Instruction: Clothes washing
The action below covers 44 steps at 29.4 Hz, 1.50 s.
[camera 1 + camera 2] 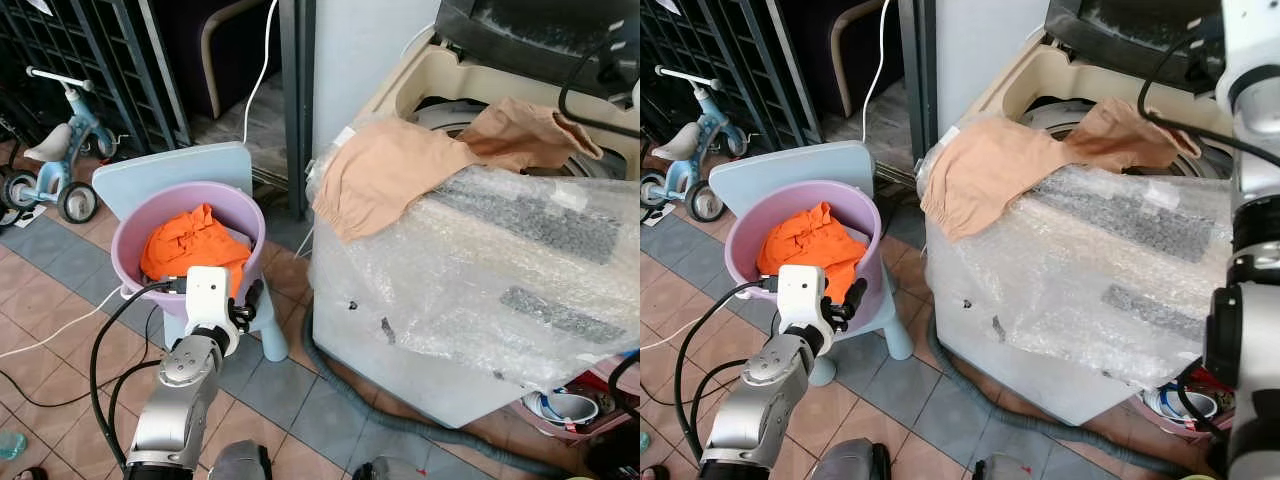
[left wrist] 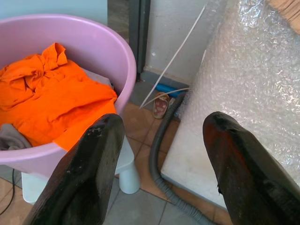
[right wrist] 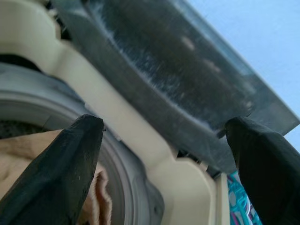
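Only left wrist reveals slipper; both tools, left and right, apart, empty.

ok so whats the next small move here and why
Probably lower the open right tool onto the tan cloth garment and push it in: it hangs half over the bubble-wrapped white washing machine's rim. The open left tool waits beside the lilac plastic basin of orange clothes.

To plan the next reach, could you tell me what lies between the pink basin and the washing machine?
In the left eye view, tiled floor, a grey hose and a thin white cable separate the pink basin from the washing machine.
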Available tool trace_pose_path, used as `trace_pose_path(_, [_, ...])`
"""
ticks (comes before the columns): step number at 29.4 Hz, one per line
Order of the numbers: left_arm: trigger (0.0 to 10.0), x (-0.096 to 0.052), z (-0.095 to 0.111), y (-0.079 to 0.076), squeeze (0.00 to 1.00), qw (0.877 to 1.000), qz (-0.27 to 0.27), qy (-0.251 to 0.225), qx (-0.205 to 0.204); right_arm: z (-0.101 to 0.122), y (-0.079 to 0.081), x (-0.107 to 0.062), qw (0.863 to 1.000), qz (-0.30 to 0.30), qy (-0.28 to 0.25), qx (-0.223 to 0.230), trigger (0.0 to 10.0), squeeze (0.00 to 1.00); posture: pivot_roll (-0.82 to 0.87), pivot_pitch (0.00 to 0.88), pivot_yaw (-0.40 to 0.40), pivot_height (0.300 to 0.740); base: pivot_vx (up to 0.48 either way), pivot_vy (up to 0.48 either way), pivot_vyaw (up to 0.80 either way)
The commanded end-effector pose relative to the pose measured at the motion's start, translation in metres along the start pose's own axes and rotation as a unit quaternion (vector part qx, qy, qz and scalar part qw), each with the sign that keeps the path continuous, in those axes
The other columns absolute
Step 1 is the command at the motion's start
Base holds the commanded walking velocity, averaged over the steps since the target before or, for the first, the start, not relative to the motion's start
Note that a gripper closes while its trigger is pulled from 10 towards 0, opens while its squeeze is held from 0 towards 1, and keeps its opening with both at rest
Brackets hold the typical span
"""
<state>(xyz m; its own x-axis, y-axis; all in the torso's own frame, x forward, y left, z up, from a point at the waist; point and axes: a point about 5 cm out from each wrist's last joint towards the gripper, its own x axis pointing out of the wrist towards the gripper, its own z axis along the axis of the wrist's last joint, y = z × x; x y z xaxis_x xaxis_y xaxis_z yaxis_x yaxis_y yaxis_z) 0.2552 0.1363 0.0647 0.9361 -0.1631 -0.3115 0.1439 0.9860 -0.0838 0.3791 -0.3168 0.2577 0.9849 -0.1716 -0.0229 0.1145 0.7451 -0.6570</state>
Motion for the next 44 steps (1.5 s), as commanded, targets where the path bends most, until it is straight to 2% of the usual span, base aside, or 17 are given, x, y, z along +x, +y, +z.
trace_pose_path(1, [10.0,-0.001,-0.001,0.006,0.00,1.000,0.008,0.006,0.006,-0.002,0.000,-0.001,0.999,0.022,-0.002,-0.024,10.0,0.07,-0.04,0.061,0.019,0.740,0.000,0.000,0.00])
trace_pose_path(4, [10.0,0.000,-0.001,0.006,0.00,1.000,0.006,0.006,0.008,0.008,-0.007,-0.003,0.999,-0.009,-0.046,-0.003,10.0,0.04,-0.05,0.061,0.023,0.740,0.000,0.000,0.00])
trace_pose_path(5, [10.0,0.000,-0.001,0.006,0.00,1.000,0.006,0.006,0.008,0.018,-0.007,-0.003,0.996,-0.009,-0.084,0.016,10.0,0.05,-0.06,0.062,0.024,0.740,0.000,0.000,0.00])
trace_pose_path(6, [10.0,0.001,0.000,0.005,0.00,1.000,0.004,0.006,0.009,0.042,-0.003,-0.007,0.985,0.006,-0.165,0.046,10.0,0.05,-0.06,0.062,0.025,0.740,0.000,0.000,0.00])
trace_pose_path(7, [10.0,0.001,0.000,0.004,0.00,1.000,0.003,0.006,0.009,0.050,0.001,-0.010,0.979,0.027,-0.195,0.056,10.0,0.05,-0.06,0.062,0.025,0.740,0.000,0.000,0.00])
trace_pose_path(11, [10.0,0.002,0.000,0.003,0.00,1.000,0.000,0.006,0.009,0.061,0.039,-0.026,0.951,0.162,-0.256,0.060,10.0,0.04,-0.06,0.063,0.026,0.740,0.000,0.000,0.00])
trace_pose_path(12, [10.0,0.003,0.000,0.003,0.00,1.000,-0.001,0.005,0.010,0.061,0.058,-0.035,0.936,0.219,-0.268,0.059,10.0,0.00,-0.06,0.063,0.028,0.740,0.000,0.000,0.00])
trace_pose_path(13, [10.0,0.003,0.000,0.003,0.00,1.000,-0.001,0.006,0.010,0.060,0.068,-0.040,0.929,0.243,-0.273,0.062,10.0,0.00,-0.06,0.063,0.029,0.740,0.000,0.000,0.00])
trace_pose_path(18, [10.0,0.004,0.001,0.003,0.00,1.000,-0.003,0.006,0.011,0.059,0.102,-0.055,0.910,0.287,-0.288,0.083,10.0,0.00,-0.07,0.062,0.034,0.740,0.000,0.000,0.00])
trace_pose_path(20, [10.0,0.004,0.002,0.001,0.00,1.000,-0.010,0.004,0.011,0.053,0.126,-0.061,0.911,0.287,-0.277,0.103,10.0,0.00,-0.07,0.062,0.034,0.740,0.000,0.000,0.00])
trace_pose_path(23, [10.0,0.004,0.003,-0.001,0.00,1.000,-0.014,0.002,0.011,0.044,0.146,-0.062,0.923,0.267,-0.248,0.126,10.0,0.00,-0.06,0.066,0.034,0.740,0.000,0.000,0.00])
trace_pose_path(24, [10.0,0.004,0.003,-0.001,0.00,1.000,-0.014,0.002,0.011,0.044,0.146,-0.062,0.923,0.267,-0.248,0.126,10.0,0.00,-0.06,0.066,0.034,0.740,0.000,0.000,0.00])
trace_pose_path(25, [10.0,0.004,0.003,-0.001,0.00,1.000,-0.013,0.001,0.013,0.040,0.161,-0.062,0.928,0.265,-0.233,0.119,10.0,0.00,-0.05,0.067,0.033,0.740,0.000,0.000,0.00])
trace_pose_path(28, [10.0,0.002,0.003,0.000,0.00,1.000,-0.011,0.001,0.013,0.038,0.174,-0.061,0.933,0.267,-0.217,0.104,10.0,0.00,-0.04,0.070,0.028,0.740,0.000,0.000,0.00])
trace_pose_path(29, [10.0,0.002,0.003,0.000,0.00,1.000,-0.010,0.001,0.013,0.038,0.176,-0.060,0.934,0.267,-0.214,0.108,7.1,0.00,-0.04,0.070,0.026,0.740,0.000,0.000,0.00])
trace_pose_path(31, [10.0,0.001,0.002,0.001,0.00,1.000,-0.007,0.002,0.012,0.038,0.182,-0.058,0.937,0.263,-0.203,0.103,0.0,0.00,-0.04,0.071,0.022,0.740,0.000,0.000,0.00])
trace_pose_path(44, [10.0,0.001,0.001,0.000,0.00,1.000,-0.006,0.004,0.008,0.030,0.182,-0.052,0.957,0.218,-0.175,0.071,0.0,0.00,-0.04,0.074,0.016,0.740,0.000,0.000,0.00])
